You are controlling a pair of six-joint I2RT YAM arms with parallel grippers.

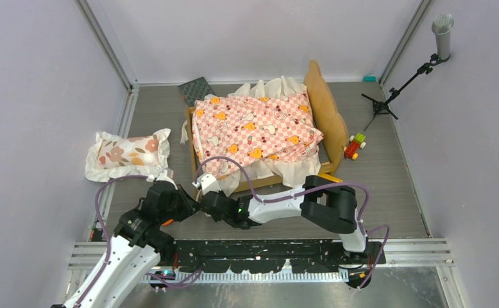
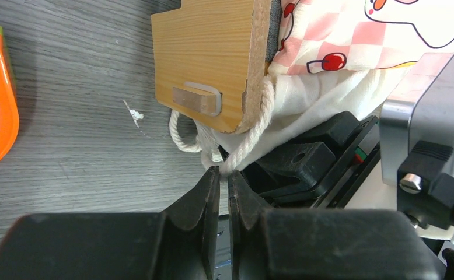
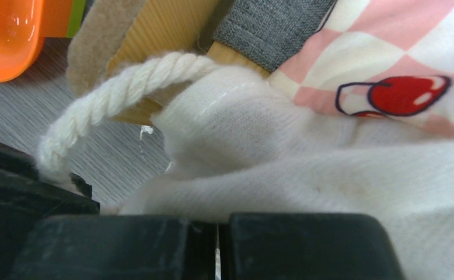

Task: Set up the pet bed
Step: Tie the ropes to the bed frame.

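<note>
The pet bed (image 1: 329, 110) stands just right of the floral pillow (image 1: 128, 153), a checkered sheet (image 1: 253, 128) over it. Left jaws pinch a white cord (image 2: 254, 131); right jaws are clenched tight.

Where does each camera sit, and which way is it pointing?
Top external: overhead behind the bases, looking down on the pet bed; left arm and right arm show.
Left wrist: on the left arm, facing the bed's corner and a white cord; left gripper at bottom.
Right wrist: on the right arm, close against the cord and checkered sheet; right gripper at bottom.
Both wrist views share the cord.
</note>
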